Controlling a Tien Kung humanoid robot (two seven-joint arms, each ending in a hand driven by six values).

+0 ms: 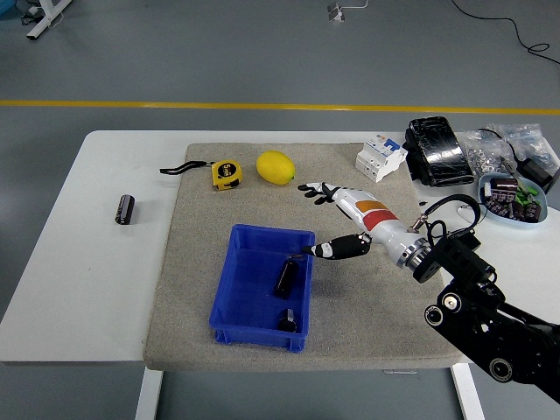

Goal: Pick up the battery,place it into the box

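Note:
A blue box (241, 302) sits on the grey mat. Two black cylindrical batteries lie inside it, one (285, 277) near the right wall and one (286, 320) at the front right corner. Another black battery (126, 209) lies on the white table at the far left. My right hand (331, 220) hovers just right of the box's far right corner, fingers spread, holding nothing. The left arm does not show.
A yellow tape measure (225, 172) and a lemon (275, 166) lie at the mat's far side. A white breaker (381, 157), a black pack (438, 150), a dish of parts (512, 197) and a black adapter (462, 245) crowd the right.

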